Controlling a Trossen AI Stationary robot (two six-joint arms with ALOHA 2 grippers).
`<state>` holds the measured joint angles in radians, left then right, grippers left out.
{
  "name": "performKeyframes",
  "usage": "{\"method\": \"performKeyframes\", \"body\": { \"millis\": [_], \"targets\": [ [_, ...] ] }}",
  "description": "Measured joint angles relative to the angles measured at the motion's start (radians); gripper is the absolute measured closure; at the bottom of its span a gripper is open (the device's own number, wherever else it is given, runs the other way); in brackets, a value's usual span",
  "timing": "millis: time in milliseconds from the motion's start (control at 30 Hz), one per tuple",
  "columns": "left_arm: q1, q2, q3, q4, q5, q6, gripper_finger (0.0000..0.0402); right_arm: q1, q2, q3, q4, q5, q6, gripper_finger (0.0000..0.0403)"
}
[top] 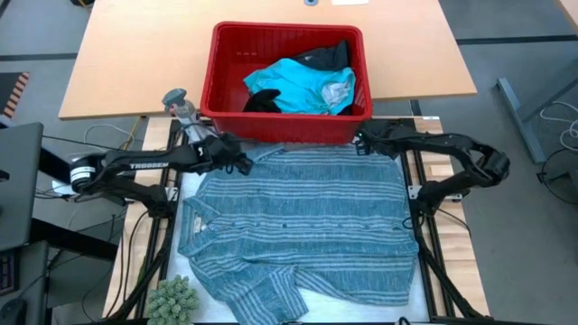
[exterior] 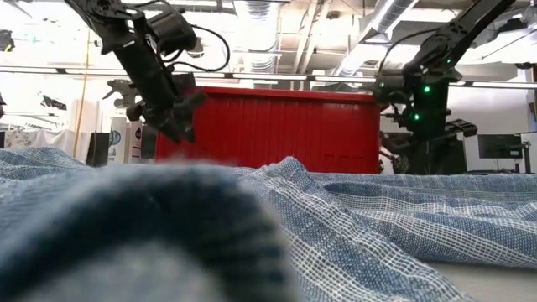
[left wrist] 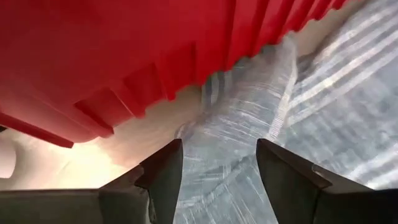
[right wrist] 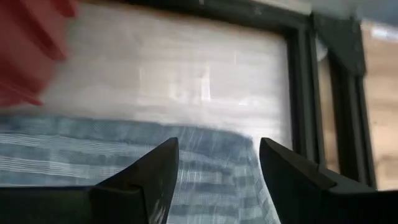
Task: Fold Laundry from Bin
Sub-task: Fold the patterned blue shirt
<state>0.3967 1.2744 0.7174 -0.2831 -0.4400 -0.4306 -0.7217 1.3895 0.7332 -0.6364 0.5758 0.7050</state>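
Note:
The blue-grey striped shirt (top: 307,226) lies spread flat on the table, collar (top: 194,221) toward the left, its far edge along the near wall of the red bin (top: 209,72). A turquoise garment (top: 293,86) and black ones (top: 330,56) lie inside the bin. My left gripper (top: 242,164) is open over the shirt's far left corner (left wrist: 236,118); in the low view it hangs clear above the cloth (exterior: 176,126). My right gripper (top: 359,143) is open over the shirt's far right corner (right wrist: 205,140).
A small grey bottle (top: 181,106) stands beside the bin's near left corner, close to my left arm. A green spiky plant (top: 173,300) sits at the table's near left edge. Black frame rails (top: 423,226) run along the table's right side.

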Motion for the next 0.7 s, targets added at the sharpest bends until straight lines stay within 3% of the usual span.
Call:
{"method": "performKeyframes", "body": {
  "millis": [467, 700],
  "targets": [
    [0.047, 0.153, 0.000, 0.077, 0.026, 0.029, 0.0207, -0.066, 0.225, 0.004, 0.007, 0.000, 0.024, 0.0153],
    [0.081, 0.214, 0.000, 0.103, 0.092, 0.043, 0.0243, -0.049, 0.247, 0.005, 0.007, -0.006, 0.005, 0.0192]
  ]
}}
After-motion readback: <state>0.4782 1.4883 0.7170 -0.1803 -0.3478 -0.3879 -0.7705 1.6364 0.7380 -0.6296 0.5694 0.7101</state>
